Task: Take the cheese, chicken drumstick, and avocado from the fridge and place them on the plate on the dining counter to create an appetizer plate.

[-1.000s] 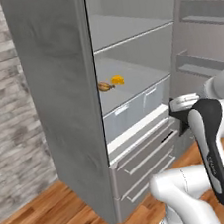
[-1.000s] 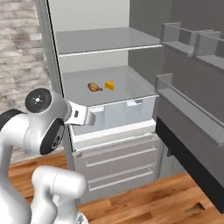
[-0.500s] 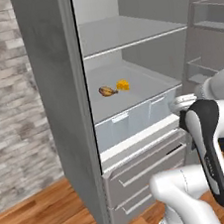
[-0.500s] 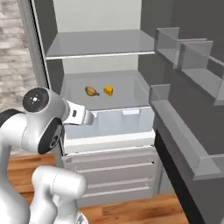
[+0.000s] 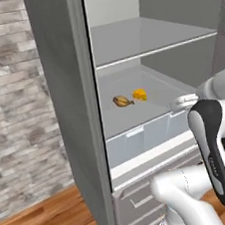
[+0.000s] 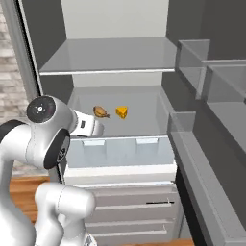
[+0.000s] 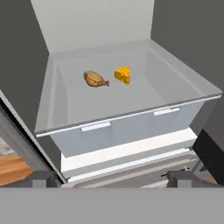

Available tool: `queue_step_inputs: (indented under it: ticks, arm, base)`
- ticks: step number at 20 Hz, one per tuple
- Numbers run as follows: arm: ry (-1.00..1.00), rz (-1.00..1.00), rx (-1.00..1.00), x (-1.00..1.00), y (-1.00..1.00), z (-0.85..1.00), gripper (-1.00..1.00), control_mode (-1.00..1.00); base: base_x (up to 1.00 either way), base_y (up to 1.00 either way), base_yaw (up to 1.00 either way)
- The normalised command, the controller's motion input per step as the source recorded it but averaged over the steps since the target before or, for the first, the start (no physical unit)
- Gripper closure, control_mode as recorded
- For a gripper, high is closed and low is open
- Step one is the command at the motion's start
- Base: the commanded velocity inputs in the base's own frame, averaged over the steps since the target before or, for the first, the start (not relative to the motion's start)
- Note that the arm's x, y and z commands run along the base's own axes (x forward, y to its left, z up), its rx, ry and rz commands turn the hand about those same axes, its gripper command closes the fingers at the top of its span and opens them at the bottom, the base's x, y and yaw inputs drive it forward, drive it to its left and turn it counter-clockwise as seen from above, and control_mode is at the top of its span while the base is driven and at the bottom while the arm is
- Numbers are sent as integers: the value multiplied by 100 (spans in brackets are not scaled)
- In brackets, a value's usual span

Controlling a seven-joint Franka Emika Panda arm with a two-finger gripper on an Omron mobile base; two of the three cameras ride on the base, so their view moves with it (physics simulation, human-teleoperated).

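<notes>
Cheese (image 7: 123,75) and chicken drumstick (image 7: 95,79) are lying side by side, not touching, on the fridge (image 5: 69,115) shelf above the translucent drawers (image 7: 131,127); in the hand view the drumstick is sitting at 11 o'clock and the wedge at 12. I'm holding my gripper (image 7: 112,178) up in front of the shelf, fingers spread fully apart, gripping nothing.

My take on doing this reach well: I'm aiming to clear the drawer's front lip first, going in above it, then dropping onto one item only. The drumstick looks the nearer of the two, but its taper may roll, so closing across the bulbous end seems safer. The cheese's flat sides should pinch cleanly. The two are close, so a wide-open approach could nudge the neighbour.

Hard to make out: I'm seeing no avocado on this shelf; it may be elsewhere in the fridge, I can't tell. My fingertips (image 7: 181,177) are cut off at the bottom edge. The door bins (image 6: 192,62) at 2 o'clock in the right base view are looking see-through, contents unclear.
</notes>
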Motion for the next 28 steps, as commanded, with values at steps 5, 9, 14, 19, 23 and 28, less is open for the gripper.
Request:
queue_step_inputs:
  ticks: [5,9,14,19,23,28]
  arm:
    - [0,0,0,0,0,0,-100,100]
    - [0,0,0,0,0,0,-100,100]
    - [0,0,0,0,0,0,-100,100]
    - [0,0,0,0,0,0,-100,100]
    - [0,0,0,0,0,0,-100,100]
    - [0,0,0,0,-2,-4,-100,-100]
  base:
    - [58,-2,16]
    - [46,-23,20]
    - [33,-47,26]
    - [30,-56,35]
    - [9,-13,22]
    - [0,-1,3]
